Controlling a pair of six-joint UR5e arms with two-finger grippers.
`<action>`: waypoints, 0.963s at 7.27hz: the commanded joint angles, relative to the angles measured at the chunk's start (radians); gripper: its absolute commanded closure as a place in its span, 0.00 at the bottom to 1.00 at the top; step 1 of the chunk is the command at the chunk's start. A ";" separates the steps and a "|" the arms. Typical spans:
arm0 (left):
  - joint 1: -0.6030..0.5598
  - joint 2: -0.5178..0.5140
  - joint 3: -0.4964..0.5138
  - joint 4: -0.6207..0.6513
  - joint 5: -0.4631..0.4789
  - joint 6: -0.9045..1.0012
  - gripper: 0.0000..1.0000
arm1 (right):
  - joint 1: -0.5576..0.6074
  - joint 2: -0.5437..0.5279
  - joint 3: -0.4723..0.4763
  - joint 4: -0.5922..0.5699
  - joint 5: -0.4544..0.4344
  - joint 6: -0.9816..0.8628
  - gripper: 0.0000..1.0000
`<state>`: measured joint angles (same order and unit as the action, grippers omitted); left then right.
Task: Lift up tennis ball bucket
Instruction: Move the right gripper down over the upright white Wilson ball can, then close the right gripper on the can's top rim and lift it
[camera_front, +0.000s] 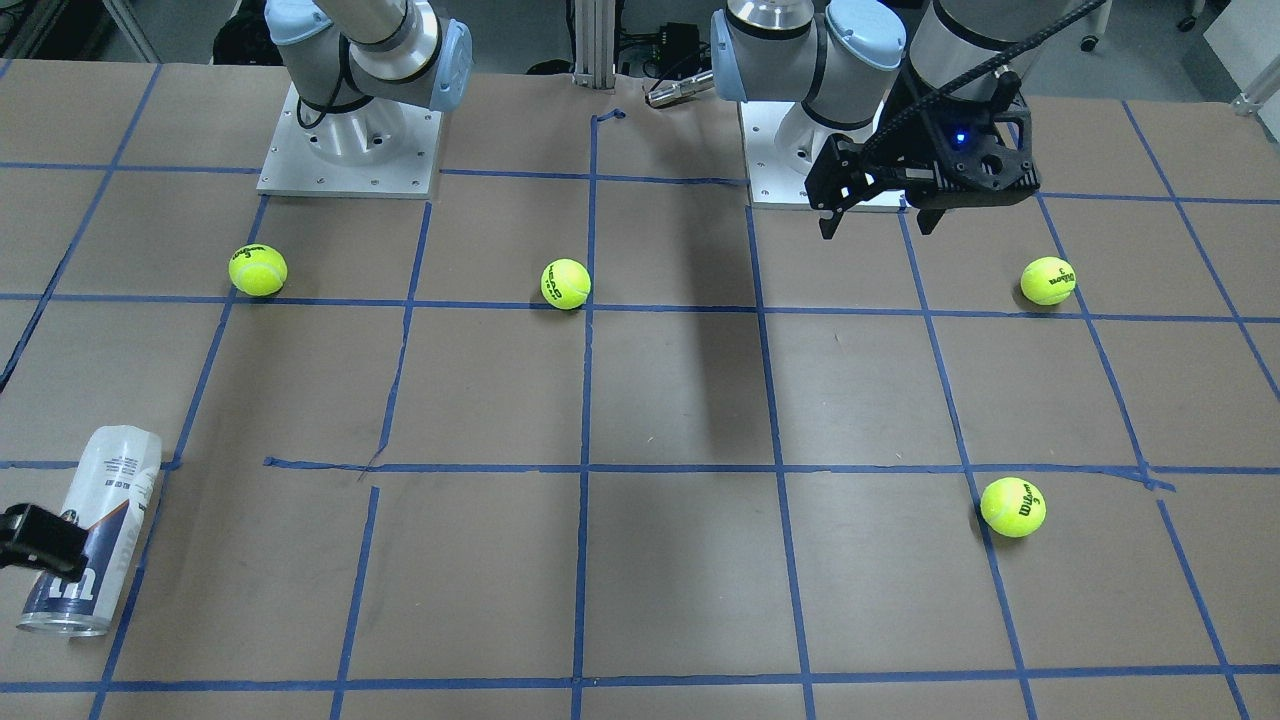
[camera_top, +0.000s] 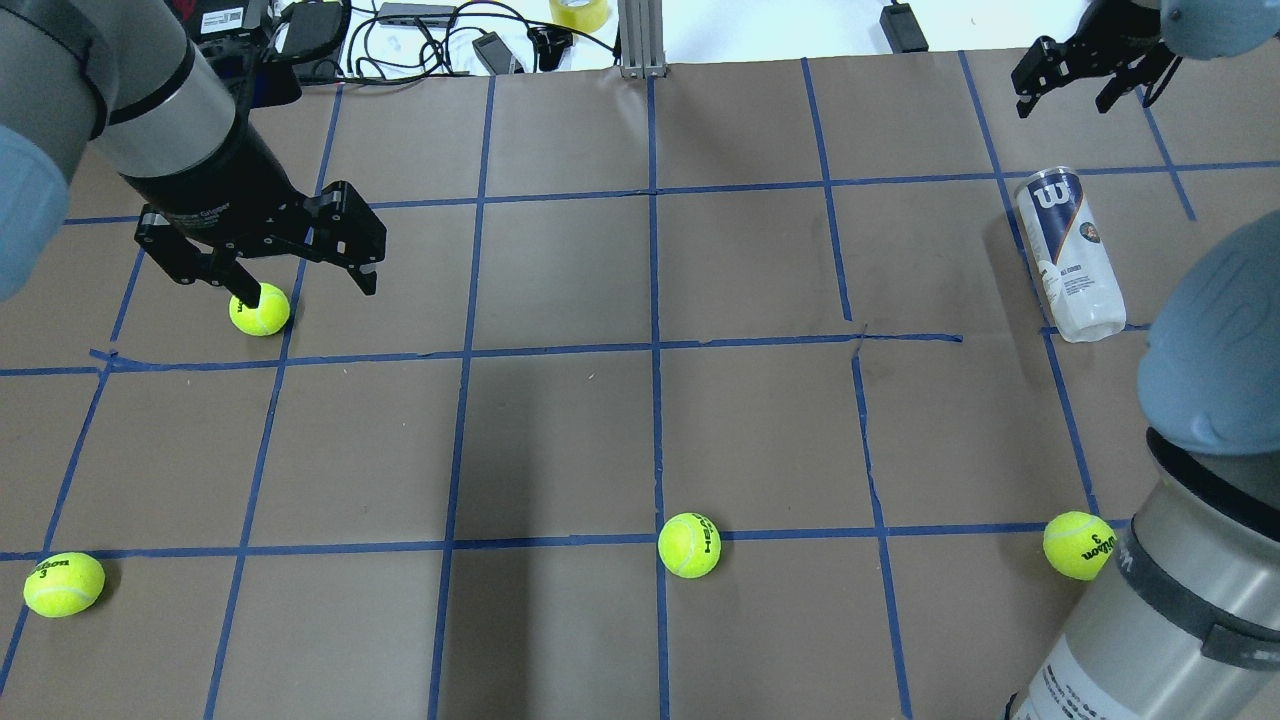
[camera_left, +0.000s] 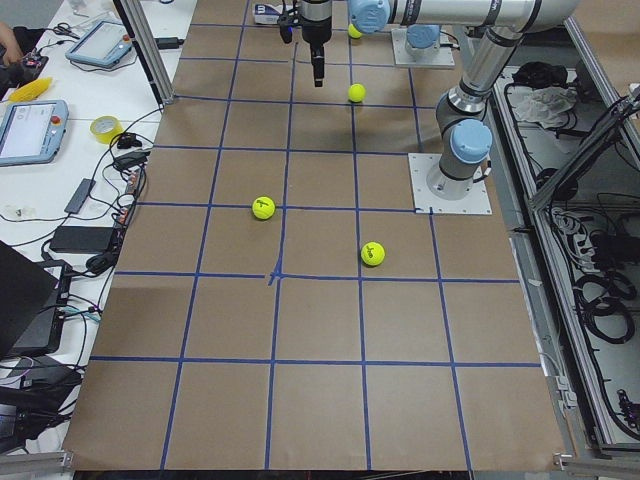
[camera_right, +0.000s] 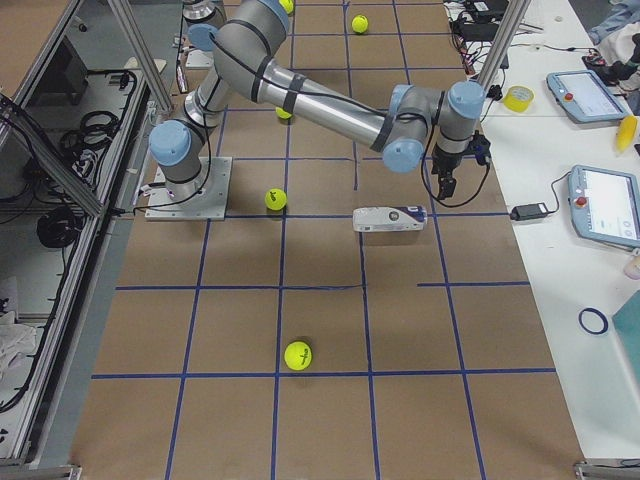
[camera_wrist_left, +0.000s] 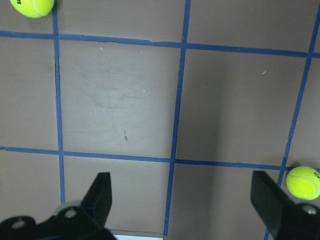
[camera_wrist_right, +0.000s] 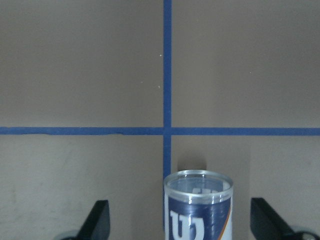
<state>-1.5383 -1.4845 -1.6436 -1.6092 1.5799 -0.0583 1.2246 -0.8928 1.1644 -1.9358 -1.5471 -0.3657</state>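
The tennis ball bucket (camera_top: 1068, 255) lies on its side on the brown table, a clear can with a white-and-navy label and a white "W". It also shows in the front view (camera_front: 90, 530), the right side view (camera_right: 390, 217) and the right wrist view (camera_wrist_right: 198, 207). My right gripper (camera_top: 1062, 102) is open and empty, raised over the bucket's navy end. In its wrist view the can's end sits low between the two fingers (camera_wrist_right: 97, 220). My left gripper (camera_top: 305, 287) is open and empty, held high above the table's left side, far from the bucket.
Several yellow-green tennis balls lie loose: one at the far left, one at the near left (camera_top: 64, 584), one near the middle (camera_top: 689, 545), one by my right arm (camera_top: 1078, 545). Cables and devices lie beyond the far edge (camera_top: 420, 30).
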 joint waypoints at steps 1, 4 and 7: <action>0.004 0.001 0.001 0.000 0.000 0.000 0.00 | -0.022 0.073 0.018 -0.045 0.013 -0.019 0.01; 0.006 0.001 0.002 0.000 0.000 -0.002 0.00 | -0.033 0.080 0.067 -0.023 0.012 -0.021 0.01; 0.006 0.001 0.002 -0.001 0.000 -0.006 0.00 | -0.034 0.077 0.104 -0.040 -0.005 -0.022 0.12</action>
<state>-1.5325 -1.4834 -1.6414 -1.6105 1.5800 -0.0601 1.1916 -0.8154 1.2607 -1.9715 -1.5458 -0.3856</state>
